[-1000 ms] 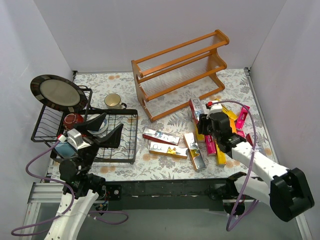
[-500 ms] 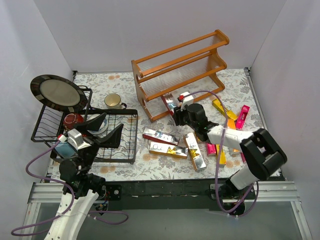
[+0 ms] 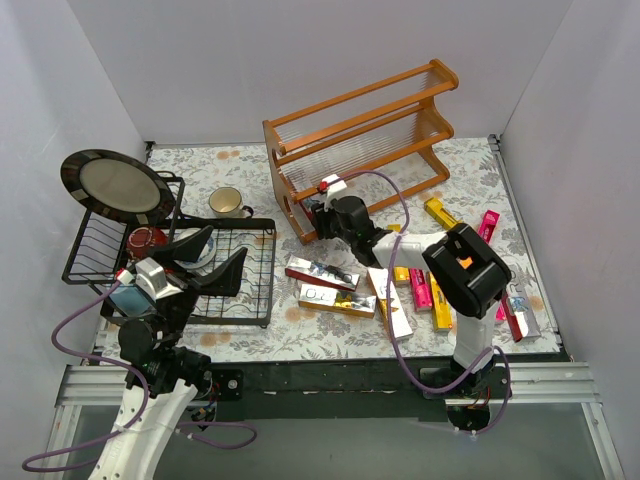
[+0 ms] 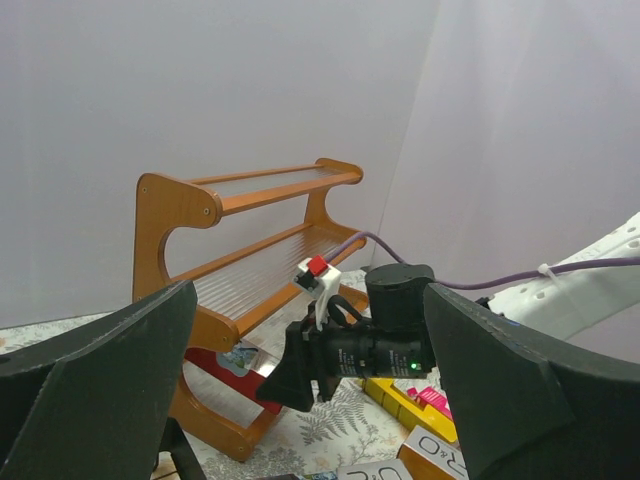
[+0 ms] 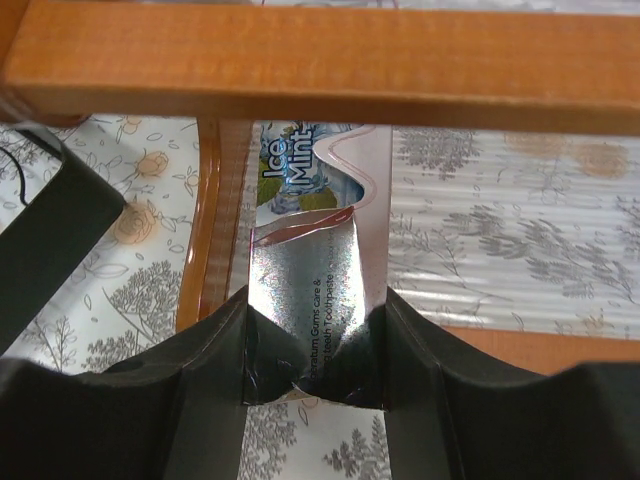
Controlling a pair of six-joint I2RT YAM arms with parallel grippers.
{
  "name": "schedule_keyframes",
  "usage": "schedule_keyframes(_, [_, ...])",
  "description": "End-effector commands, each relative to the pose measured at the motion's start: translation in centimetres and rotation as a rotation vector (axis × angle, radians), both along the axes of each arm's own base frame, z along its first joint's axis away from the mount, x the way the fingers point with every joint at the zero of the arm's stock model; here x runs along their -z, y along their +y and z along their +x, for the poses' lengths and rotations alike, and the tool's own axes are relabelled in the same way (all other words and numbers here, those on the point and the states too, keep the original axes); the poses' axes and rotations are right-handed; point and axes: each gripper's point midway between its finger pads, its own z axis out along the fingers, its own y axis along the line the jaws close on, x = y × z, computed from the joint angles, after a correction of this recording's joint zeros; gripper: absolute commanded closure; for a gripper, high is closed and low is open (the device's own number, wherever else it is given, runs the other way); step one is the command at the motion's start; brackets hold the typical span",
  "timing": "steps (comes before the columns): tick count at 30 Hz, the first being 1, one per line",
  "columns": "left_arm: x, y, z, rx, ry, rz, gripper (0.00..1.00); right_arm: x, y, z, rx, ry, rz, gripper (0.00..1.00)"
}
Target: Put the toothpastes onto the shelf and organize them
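My right gripper (image 3: 316,214) is shut on a silver and red toothpaste carton (image 5: 312,270). It holds the carton at the left end of the orange-brown shelf (image 3: 360,130), low down. The carton's far end passes under a shelf rail (image 5: 320,65), next to the left side panel. The carton also shows in the left wrist view (image 4: 215,362), by the shelf's foot. Several more cartons lie on the table: white-and-gold ones (image 3: 338,300), magenta ones (image 3: 420,288) and yellow ones (image 3: 440,212). My left gripper (image 3: 205,262) is open and empty over the dish rack.
A black wire dish rack (image 3: 245,300) stands at the left with a dark plate (image 3: 115,185) and a red cup (image 3: 148,240). A mug (image 3: 228,202) sits beside the shelf. White walls close in on three sides.
My right arm has swung left from the carton pile to the shelf's left end, carrying the silver and red carton. The left arm has not moved.
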Motion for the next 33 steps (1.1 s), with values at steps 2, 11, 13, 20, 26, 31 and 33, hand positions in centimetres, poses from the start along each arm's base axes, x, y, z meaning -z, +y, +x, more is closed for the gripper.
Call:
schedule_keyframes(2, [-0.9,-0.1,-0.5,0.007,-0.023,0.015,0.02,-3.3,3.0,2.1,-0.006,-0.09,0.08,0.66])
schedule_keyframes(11, [-0.8,-0.2,-0.4,0.009,-0.022,0.018,0.02,-2.1,3.9,1.0,-0.029,-0.053,0.06,0.63])
schedule_keyframes(13, [-0.8,-0.2,-0.5,0.01,-0.024,0.019,0.02,-2.1,3.8,0.8,-0.023,-0.047,0.065,0.63])
schedule_keyframes(20, [-0.8,-0.3,-0.5,0.014,-0.024,0.021,0.02,-1.2,4.0,0.1,-0.049,-0.011,0.051,0.56])
schedule_keyframes(26, [-0.7,-0.3,-0.5,0.016,-0.025,0.024,0.02,-1.5,4.6,-0.5,-0.081,-0.001,0.069,0.5])
schedule_keyframes(31, [-0.7,-0.4,-0.5,0.019,-0.026,0.023,0.02,-1.9,4.9,-0.8,-0.099,0.002,0.081,0.45])
schedule_keyframes(33, [-0.8,-0.4,-0.5,0.019,-0.028,0.024,0.02,-1.8,4.9,-0.9,-0.105,0.005,0.081,0.45])
